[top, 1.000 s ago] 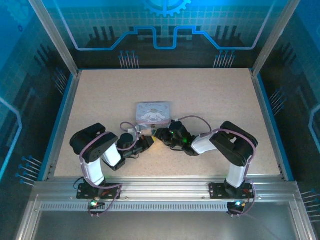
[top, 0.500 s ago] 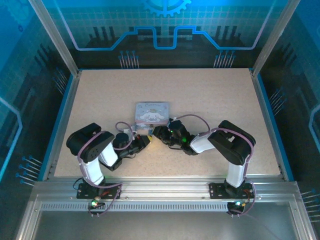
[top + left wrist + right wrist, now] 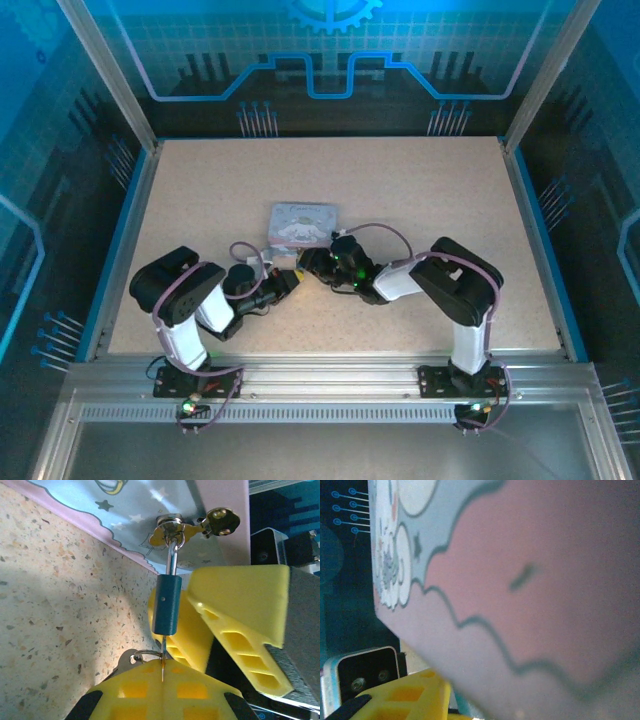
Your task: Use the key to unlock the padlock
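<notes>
Left wrist view: the padlock [image 3: 166, 605] hangs by its thin shackle from the clasp [image 3: 170, 527] on the edge of the tin [image 3: 125, 510], its bluish body just above the worktop [image 3: 60, 605]. The key [image 3: 163, 652] stands in line beneath it, blade running up to the underside of the body, with a split ring [image 3: 142, 655] at its base. The left pincer [image 3: 162, 680] is pressed together on the key's head. The right pincer [image 3: 308, 263] sits just beside the padlock; its yellow fingers [image 3: 240, 605] show close behind and to one side of the body, but whether they clamp it cannot be told.

Assessment: the step in hand appears to be seating and turning the key. Recommendations:
- Keep the blade on the body's axis; the padlock swings freely on the clasp.
- Brace the body with the right pincer before any twist.
- Turn by wrist roll alone, without side load on so thin a blade.
</notes>
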Motion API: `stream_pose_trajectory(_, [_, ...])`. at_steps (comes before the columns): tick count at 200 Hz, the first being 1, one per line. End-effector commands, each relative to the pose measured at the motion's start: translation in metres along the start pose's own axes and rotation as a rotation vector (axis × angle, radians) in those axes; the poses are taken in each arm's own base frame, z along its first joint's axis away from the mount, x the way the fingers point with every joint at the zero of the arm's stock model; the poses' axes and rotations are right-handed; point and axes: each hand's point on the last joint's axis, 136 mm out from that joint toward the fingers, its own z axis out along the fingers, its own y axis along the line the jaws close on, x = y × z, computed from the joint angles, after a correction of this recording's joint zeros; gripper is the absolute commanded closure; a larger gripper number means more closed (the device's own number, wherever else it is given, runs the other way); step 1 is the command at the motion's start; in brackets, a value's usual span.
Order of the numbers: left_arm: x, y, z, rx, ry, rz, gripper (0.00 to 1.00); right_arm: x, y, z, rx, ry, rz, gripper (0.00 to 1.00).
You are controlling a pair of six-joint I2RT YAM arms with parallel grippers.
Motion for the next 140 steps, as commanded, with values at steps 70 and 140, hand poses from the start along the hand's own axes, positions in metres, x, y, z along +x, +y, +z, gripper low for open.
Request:
stream_pose_trajectory(70, [-0.001,-0.01,-0.004,0.043,0.008,0.012,1.0,0.01,0.015,0.022,-0.041,0.065,-0.032,0.61])
stream_pose_trajectory(140, [-0.004,-0.004,-0.014,0.029,-0.007,0.004,1.0,0.015,0.007,0.019,-0.007,0.07,-0.037,0.84])
